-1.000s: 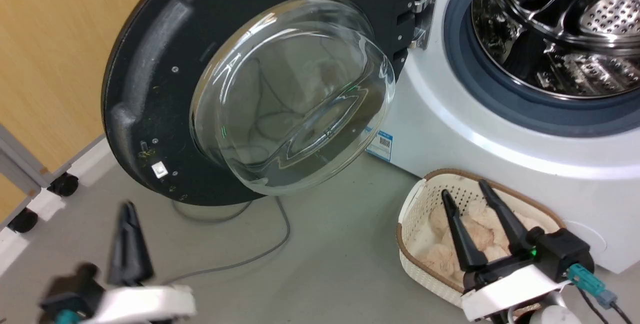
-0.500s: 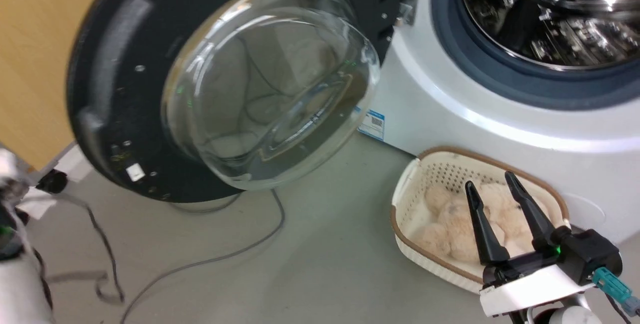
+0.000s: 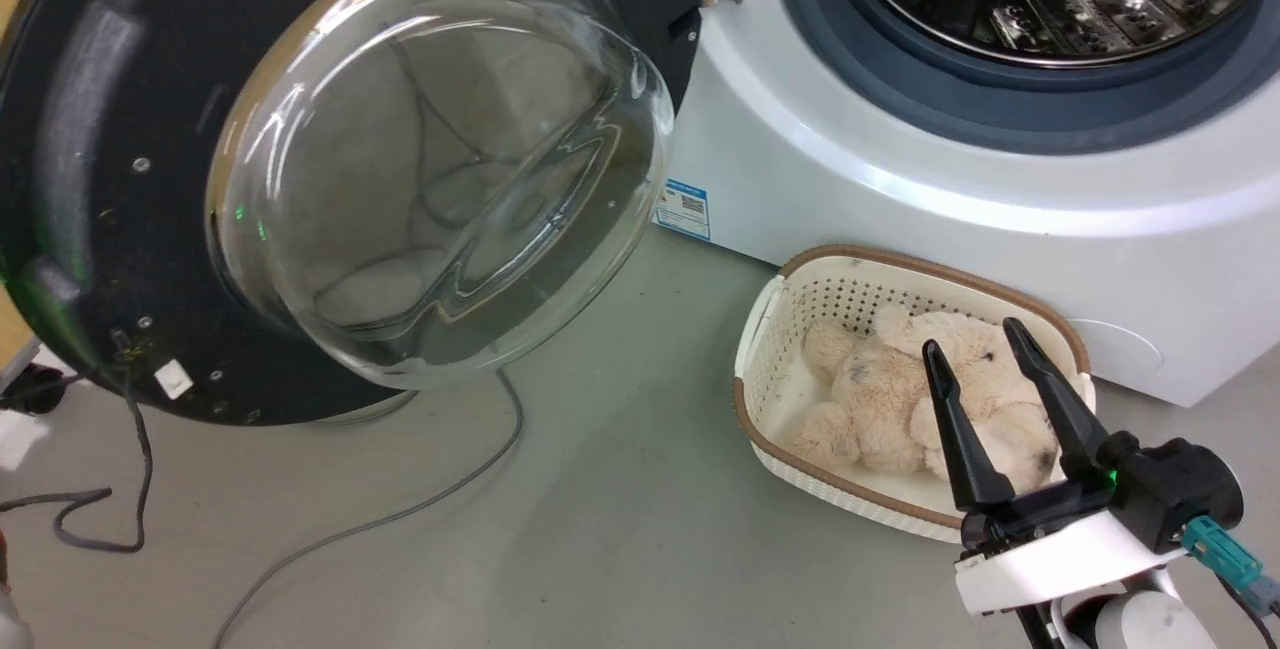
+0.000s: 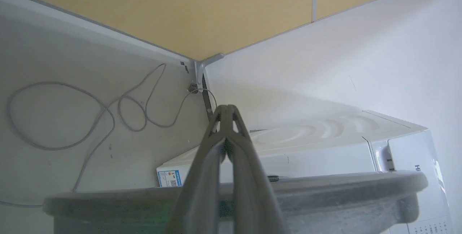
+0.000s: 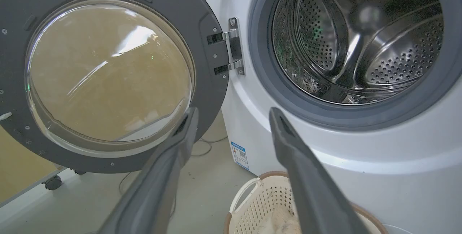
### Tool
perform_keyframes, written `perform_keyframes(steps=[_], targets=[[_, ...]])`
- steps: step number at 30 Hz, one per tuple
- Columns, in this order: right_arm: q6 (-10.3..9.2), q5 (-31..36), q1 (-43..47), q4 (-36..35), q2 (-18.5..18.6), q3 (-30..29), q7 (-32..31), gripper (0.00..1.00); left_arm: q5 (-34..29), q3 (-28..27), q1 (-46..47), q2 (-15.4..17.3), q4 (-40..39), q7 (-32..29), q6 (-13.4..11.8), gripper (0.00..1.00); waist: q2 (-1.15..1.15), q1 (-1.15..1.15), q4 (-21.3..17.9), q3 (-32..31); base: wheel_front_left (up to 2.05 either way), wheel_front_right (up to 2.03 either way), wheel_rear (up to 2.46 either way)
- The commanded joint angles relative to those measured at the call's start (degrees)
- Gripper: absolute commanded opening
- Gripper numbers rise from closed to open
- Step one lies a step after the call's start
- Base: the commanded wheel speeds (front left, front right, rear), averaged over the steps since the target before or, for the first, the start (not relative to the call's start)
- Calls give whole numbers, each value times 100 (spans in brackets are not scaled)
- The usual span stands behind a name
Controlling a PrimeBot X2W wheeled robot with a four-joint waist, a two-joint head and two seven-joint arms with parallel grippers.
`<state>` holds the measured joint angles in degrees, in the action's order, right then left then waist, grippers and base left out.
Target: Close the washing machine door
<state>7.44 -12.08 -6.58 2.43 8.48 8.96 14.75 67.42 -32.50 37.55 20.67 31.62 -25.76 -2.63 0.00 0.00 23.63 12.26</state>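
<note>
Open washing machine door (image 3: 430,159) left of washing machine (image 3: 900,199); basket (image 3: 772,334) before it, toy (image 3: 890,384) inside.

Light: bright, even, diffuse; soft shadow on floor (image 3: 640,529) beneath washing machine door (image 3: 90,179).
Glare: white streaks on door glass; sheen inside drum (image 5: 361,39).
Blur: left claw (image 4: 226,108), near lens, soft.
Distortion: wrist views bowed at edges.

So the washing machine door (image 3: 420,169) is swung wide open, hanging off its metal hinge (image 5: 232,46) to the left of the washing machine (image 3: 900,179). It's got a fat black rim and a big bulging clear glass bowl facing out. The machine's a white front-loader on the floor, with a grey gasket (image 5: 261,68) round the open steel drum (image 5: 357,35) and a little blue label (image 3: 683,209) low on the front.
</note>
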Motion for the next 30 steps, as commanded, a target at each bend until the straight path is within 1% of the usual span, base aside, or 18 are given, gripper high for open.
perform_keyframes(steps=[1,8,12,17,21,26,30], targets=[[5,25,-92,-37,25,-14,25,100,44,54,-45,59,45,-146,96,0,0,0,-28,2,0,0,0],[5,16,-33,-17,-26,-93,25,100,361,141,-327,104,90,-924,482,0,0,0,-62,-102,0,0,0],[5,1,4,2,-79,-138,25,100,535,155,-484,97,-17,-1288,580,0,0,0,-68,-230,0,0,0],[5,-44,58,6,-154,-190,25,100,778,322,-785,-76,-431,-1907,697,0,0,0,-99,-425,0,0,0],[5,-66,148,15,-211,-252,25,100,932,421,-1088,-303,-879,-2240,653,0,0,0,-144,-604,0,0,0],[5,-90,315,5,-288,-393,25,100,1323,437,-1448,-773,-1592,-2602,418,0,0,0,-240,-835,0,0,0],[5,-99,442,-6,-330,-454,25,100,1413,596,-1843,-1056,-2183,-2866,264,0,0,0,-355,-950,0,0,0]])
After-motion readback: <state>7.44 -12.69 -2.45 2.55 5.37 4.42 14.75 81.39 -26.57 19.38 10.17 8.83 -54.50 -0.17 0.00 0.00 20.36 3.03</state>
